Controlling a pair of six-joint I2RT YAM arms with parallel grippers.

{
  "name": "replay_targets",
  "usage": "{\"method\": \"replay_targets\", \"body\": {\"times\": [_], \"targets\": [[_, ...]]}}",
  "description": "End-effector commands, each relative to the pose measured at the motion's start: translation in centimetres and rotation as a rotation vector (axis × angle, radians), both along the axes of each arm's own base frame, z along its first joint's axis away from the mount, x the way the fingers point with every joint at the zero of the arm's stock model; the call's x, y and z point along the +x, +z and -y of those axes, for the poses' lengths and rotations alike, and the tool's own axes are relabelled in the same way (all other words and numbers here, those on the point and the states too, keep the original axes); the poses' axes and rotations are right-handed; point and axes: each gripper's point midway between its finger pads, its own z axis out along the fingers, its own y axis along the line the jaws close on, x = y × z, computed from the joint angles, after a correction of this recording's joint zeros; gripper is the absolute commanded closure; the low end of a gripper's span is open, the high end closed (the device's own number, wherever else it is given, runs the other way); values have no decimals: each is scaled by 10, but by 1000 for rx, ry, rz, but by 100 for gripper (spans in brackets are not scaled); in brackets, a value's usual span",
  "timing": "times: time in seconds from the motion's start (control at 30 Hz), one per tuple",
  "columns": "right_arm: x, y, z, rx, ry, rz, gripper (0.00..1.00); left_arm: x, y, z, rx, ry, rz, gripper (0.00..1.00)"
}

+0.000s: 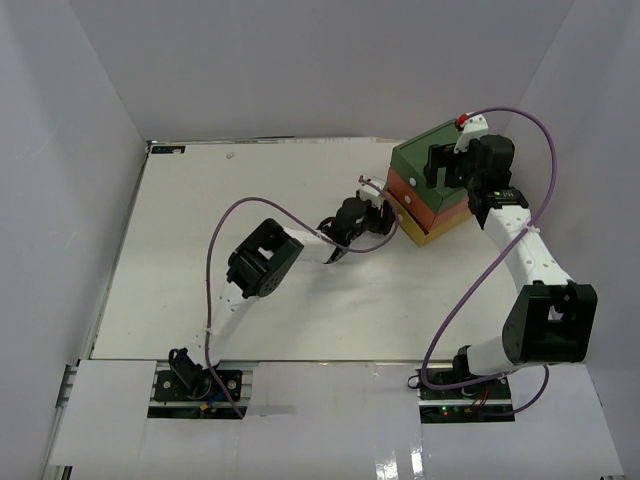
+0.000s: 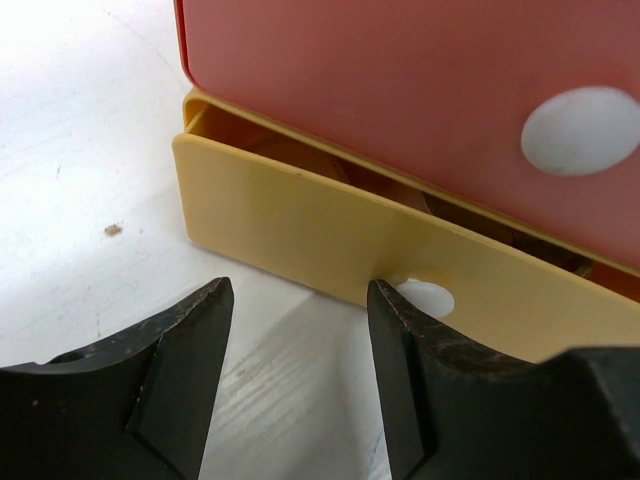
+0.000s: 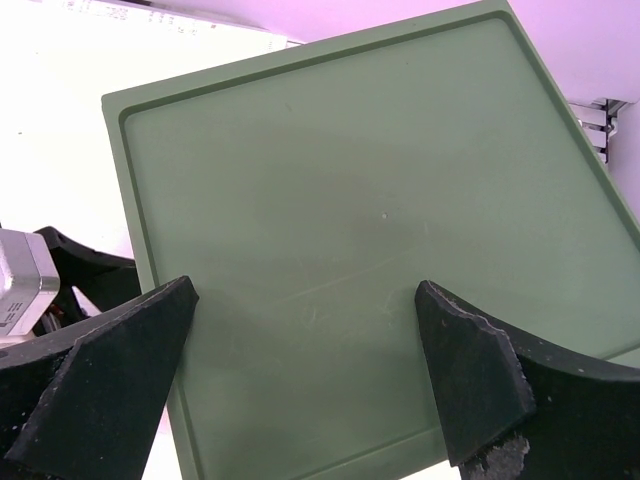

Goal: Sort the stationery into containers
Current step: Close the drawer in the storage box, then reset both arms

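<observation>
On the white desk (image 1: 250,200), the left claw (image 2: 300,290) sits low in front of the chest (image 1: 430,185), jaws apart and holding nothing. One finger (image 2: 400,350) is just beside the white knob (image 2: 425,298) of the yellow bottom drawer (image 2: 300,230). This drawer stands slightly out beneath the orange-red drawer (image 2: 400,100), its contents too hidden to name. At the desk's far right, the right claw (image 3: 305,295) hangs wide open over the chest's green top (image 3: 340,180).
</observation>
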Motion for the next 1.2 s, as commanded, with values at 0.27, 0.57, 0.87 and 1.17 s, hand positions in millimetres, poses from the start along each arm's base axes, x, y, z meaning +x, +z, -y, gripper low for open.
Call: {"method": "replay_targets", "body": {"times": [0.27,0.57,0.87,1.17], "targets": [[-20,1,-2,-26,32,-51,2,8,73,19,-147,7,148,23],[-49,106,15,-29,-57,194,8,-19,135,-28,-141,72,170,15],[-152,169,61,128,-350,492,10,-56,191,-121,-2,277,3,9],[-212,162,95,240,-556,632,8,-127,269,-262,-17,491,-6,2]]}}
